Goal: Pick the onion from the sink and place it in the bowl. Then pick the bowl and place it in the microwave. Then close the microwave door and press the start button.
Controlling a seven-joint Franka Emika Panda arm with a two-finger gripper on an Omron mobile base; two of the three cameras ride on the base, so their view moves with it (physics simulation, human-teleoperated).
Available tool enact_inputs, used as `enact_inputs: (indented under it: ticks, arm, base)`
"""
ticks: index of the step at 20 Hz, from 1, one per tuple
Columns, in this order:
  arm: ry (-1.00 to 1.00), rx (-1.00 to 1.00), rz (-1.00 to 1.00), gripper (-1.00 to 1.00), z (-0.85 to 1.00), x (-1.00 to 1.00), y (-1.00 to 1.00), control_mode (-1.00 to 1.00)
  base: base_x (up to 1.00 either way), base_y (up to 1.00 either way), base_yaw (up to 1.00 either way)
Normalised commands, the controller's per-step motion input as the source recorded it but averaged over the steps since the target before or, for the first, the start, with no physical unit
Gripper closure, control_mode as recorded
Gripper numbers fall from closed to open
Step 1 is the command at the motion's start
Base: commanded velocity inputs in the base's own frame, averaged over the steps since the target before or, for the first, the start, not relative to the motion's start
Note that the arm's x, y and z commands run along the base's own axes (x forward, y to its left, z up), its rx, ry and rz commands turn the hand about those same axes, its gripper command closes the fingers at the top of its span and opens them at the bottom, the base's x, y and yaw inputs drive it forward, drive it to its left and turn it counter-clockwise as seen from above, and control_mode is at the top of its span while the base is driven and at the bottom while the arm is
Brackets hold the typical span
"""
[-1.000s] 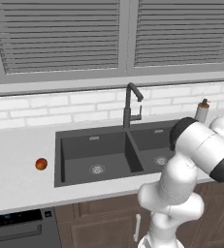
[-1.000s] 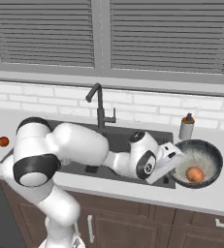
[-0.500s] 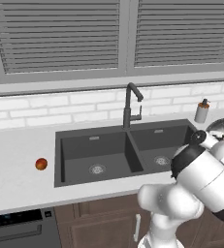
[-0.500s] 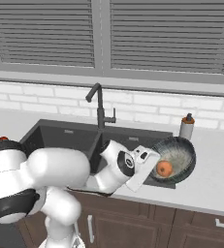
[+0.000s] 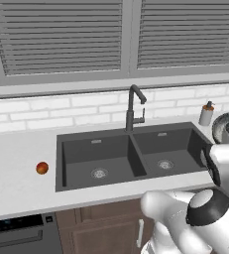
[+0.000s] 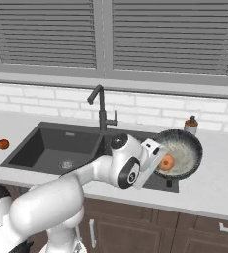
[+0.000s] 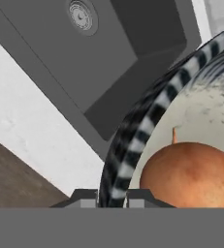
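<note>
You see gripper (image 7: 111, 196) clamped on bowl (image 6: 184, 150) rim, jaws narrow, one finger either side of striped wall. Bowl tilted, at right centre of right base view, above sink's (image 6: 46, 146) right end; half second ago it sat lower and further left in frame. Onion (image 6: 167, 162) rests inside bowl against lower wall. Red fruit (image 5: 42, 168) unmoved on counter (image 5: 17, 183), left of sink.

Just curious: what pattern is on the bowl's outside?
Dark and pale stripes on the bowl, clearest in the hand view.
</note>
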Motion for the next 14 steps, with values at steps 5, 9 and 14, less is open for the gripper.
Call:
enact_inputs:
  ticks: [5, 9, 14]
  arm:
    - [0.10, 0.18, 0.14, 1.00, 1.00, -0.06, 0.00, -1.00]
    - [0.10, 0.06, 0.21, 1.00, 0.83, -0.17, 0.06, -1.00]
    - [0.02, -0.02, 0.18, 1.00, 0.34, -0.39, 0.59, -1.00]
  base:
    - [0.00, 0.00, 0.00]
    - [0.00, 0.00, 0.00]
    - [0.00, 0.00, 0.00]
